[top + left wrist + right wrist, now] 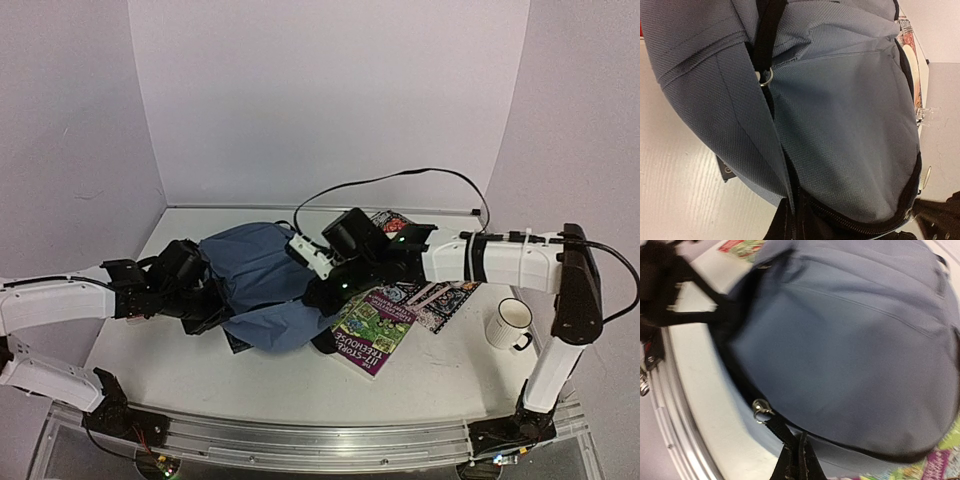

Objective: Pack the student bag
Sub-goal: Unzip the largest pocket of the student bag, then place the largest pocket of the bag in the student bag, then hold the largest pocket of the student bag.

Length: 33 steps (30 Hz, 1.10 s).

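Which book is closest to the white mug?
The green treehouse book, lying left of the mug. The red book lies farther left.

The grey-blue student bag [262,275] is seen lying crumpled at the middle of the white table [440,385], with the left gripper [212,300] pressed into its 9 o'clock side and the right gripper [322,290] into its 3 o'clock side. A green and purple book [372,332] is laid at the bag's 4 o'clock, and a patterned placemat [432,300] is spread at 3 o'clock beneath the right arm. A white mug [508,325] is stood upright farther out at 3 o'clock, apart from the book and the placemat.
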Tool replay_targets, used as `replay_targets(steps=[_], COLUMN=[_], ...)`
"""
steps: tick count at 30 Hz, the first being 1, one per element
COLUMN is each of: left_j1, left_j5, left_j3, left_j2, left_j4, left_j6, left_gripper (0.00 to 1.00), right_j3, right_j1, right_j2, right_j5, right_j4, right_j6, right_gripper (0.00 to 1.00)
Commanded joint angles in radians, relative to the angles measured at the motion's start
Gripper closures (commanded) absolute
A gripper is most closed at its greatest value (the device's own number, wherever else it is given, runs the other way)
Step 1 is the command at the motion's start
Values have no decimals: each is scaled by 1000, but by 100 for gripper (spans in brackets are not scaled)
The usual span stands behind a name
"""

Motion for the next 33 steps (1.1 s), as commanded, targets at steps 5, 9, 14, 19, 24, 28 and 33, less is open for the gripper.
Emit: replay_targets(steps=[5, 9, 14, 19, 24, 28, 33], left_j1=[18, 25, 25, 23, 23, 19, -19], left_j5=[-171, -265, -270, -257, -125, 45, 150], left_j3=[3, 30, 91, 196, 250, 256, 281], left_j2=[-117, -156, -155, -151, -159, -86, 66], left_j4=[-345, -476, -414, -270, -77, 83, 242], left_j6=[33, 8, 135, 330, 542, 650, 746], left_gripper=[100, 100, 92, 62, 37, 30, 28], right_j3=[-121, -84, -19, 10, 34, 37, 31], right_j1=[-234, -266, -201, -154, -123, -117, -118], right_j2=[-124, -92, -61, -62, -70, -79, -88], right_j5=[103, 74, -22, -80, -120, -124, -101], right_j4=[-35, -65, -75, -61, -51, -43, -43], right_j6=[11, 40, -4, 9, 31, 45, 51], right_gripper=[100, 100, 100, 100, 100, 100, 100])
